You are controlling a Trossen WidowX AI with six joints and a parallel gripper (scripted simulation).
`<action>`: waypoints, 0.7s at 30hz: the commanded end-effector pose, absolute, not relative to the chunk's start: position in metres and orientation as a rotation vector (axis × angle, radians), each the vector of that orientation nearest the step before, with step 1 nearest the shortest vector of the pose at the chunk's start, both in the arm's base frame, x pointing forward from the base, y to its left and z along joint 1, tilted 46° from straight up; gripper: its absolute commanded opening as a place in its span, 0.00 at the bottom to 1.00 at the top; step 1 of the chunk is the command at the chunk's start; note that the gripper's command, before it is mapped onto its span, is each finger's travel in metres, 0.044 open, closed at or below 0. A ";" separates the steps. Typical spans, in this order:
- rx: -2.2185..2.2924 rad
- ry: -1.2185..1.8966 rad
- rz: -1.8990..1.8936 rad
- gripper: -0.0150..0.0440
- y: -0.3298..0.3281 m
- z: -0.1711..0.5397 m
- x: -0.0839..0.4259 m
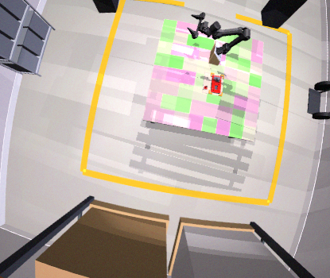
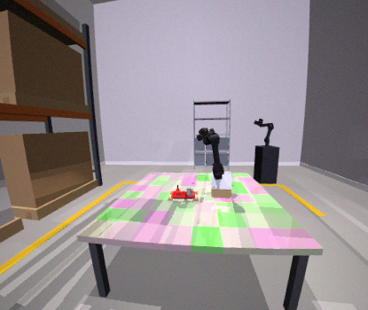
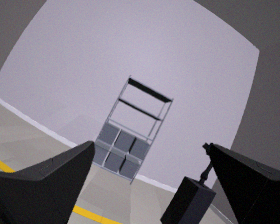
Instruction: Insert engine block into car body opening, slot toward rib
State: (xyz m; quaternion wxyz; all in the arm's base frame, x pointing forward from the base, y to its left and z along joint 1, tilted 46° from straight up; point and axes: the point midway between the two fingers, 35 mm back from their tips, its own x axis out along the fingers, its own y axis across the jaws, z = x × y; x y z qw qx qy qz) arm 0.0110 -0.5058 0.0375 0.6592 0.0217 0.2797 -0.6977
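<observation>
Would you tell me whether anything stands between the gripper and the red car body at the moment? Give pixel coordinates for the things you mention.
Nothing visible stands between them. The gripper [image 1: 194, 26] [image 3: 153, 149], open and holding nothing, is up in the air well away from the red car body [image 1: 216, 84] [image 2: 184, 195]. The arm's block-shaped base [image 1: 215, 55] [image 2: 222, 192] sits beside that path.
</observation>
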 end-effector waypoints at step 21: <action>0.726 0.402 -1.298 1.00 -0.447 0.014 0.149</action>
